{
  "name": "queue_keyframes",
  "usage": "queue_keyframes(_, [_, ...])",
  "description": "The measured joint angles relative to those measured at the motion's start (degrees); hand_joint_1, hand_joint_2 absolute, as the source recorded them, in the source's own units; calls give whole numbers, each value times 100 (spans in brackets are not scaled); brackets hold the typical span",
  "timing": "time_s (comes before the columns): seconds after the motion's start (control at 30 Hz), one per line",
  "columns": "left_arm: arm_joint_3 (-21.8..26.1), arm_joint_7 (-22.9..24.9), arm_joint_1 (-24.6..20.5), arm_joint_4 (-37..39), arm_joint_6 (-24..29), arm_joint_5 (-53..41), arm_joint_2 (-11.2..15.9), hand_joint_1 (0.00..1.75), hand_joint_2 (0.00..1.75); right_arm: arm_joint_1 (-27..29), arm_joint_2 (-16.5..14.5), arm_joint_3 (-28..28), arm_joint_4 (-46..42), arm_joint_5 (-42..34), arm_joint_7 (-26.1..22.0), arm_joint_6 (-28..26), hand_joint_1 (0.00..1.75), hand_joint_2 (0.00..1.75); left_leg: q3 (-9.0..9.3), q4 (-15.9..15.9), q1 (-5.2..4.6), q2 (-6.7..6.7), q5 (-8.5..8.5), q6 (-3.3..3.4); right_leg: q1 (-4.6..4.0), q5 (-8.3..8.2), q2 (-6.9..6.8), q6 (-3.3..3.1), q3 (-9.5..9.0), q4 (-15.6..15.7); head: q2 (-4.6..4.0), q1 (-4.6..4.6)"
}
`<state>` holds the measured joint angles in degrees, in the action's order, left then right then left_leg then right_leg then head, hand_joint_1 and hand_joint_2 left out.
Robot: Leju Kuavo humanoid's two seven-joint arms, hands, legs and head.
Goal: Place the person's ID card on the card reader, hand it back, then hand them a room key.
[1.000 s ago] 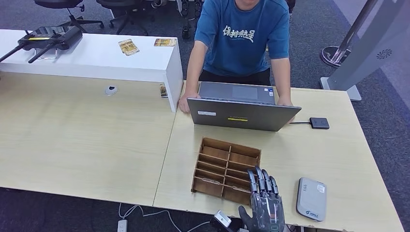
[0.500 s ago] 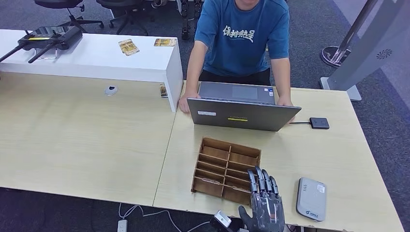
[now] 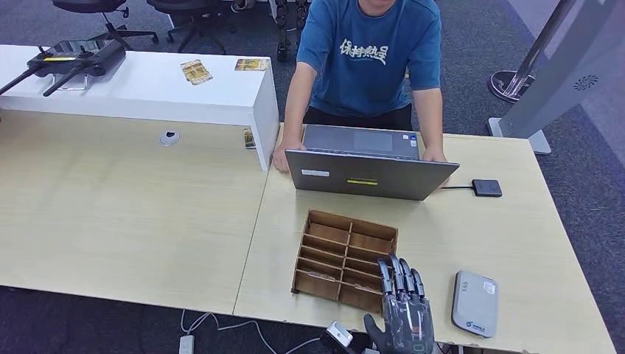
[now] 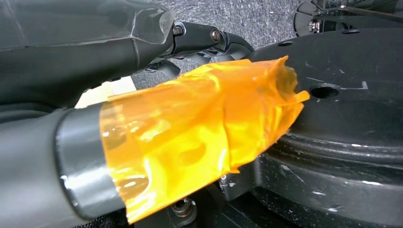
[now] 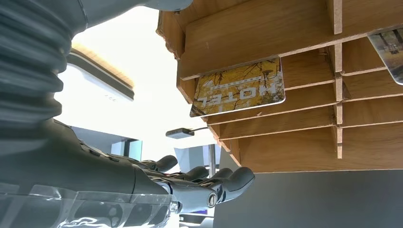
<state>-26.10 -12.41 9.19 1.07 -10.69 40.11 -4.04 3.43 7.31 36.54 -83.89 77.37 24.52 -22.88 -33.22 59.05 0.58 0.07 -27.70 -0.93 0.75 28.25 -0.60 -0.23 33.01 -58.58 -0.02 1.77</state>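
Left hand (image 4: 142, 95): thumb wrapped in orange film; whether its fingers are spread or closed, cannot tell. Two cards (image 3: 196, 71) on the white shelf (image 3: 147, 92), far left. Wooden slotted tray (image 3: 345, 259) mid-bench (image 3: 133, 214), on the near side of the person's laptop (image 3: 368, 177). A room key card (image 5: 240, 88) printed "HOTEL" lies in one tray slot. Right hand (image 3: 402, 313) at the tray's near corner, fingers (image 3: 398, 276) straight, close together, holding nothing. Grey card reader (image 3: 475, 303) just right of it.
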Motion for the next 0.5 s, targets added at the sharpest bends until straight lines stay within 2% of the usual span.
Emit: queue_keyframes(0.5, [0, 0, 0, 0, 0, 0, 0, 0, 0, 0, 3, 0, 0, 0, 0, 0, 0, 175, 0, 0, 0, 0, 0, 0, 0, 0, 0, 0, 0, 0, 0, 0])
